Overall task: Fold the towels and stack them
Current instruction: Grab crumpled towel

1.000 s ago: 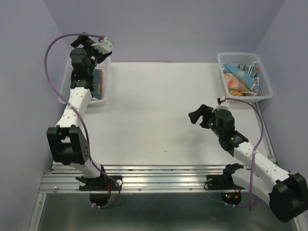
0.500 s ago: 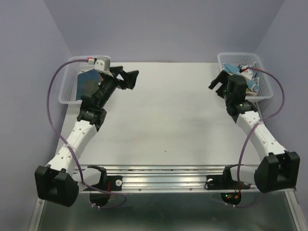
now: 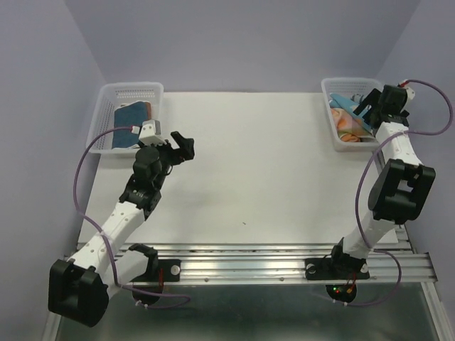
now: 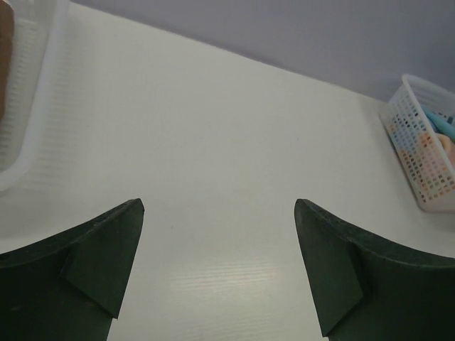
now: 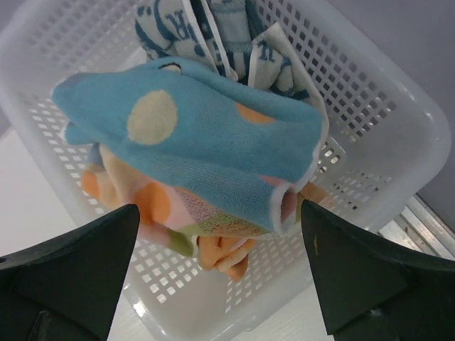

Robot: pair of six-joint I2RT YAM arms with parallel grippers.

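The right gripper (image 5: 219,212) hovered just above the right basket (image 5: 373,135), jaws spread wide, grasping nothing. Inside that basket a crumpled blue dotted towel (image 5: 213,142) lay on top of an orange towel (image 5: 153,206), with a blue-white towel (image 5: 213,28) behind. The left gripper (image 4: 219,213), likewise spread and empty, hovered well left of the basket.

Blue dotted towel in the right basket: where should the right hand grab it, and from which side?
Pinch the blue dotted towel at its bunched white-trimmed edge, coming down at a slant from the right. It lies crumpled on top of the pile, and the basket walls block a low side approach. The open right hand hangs over it.
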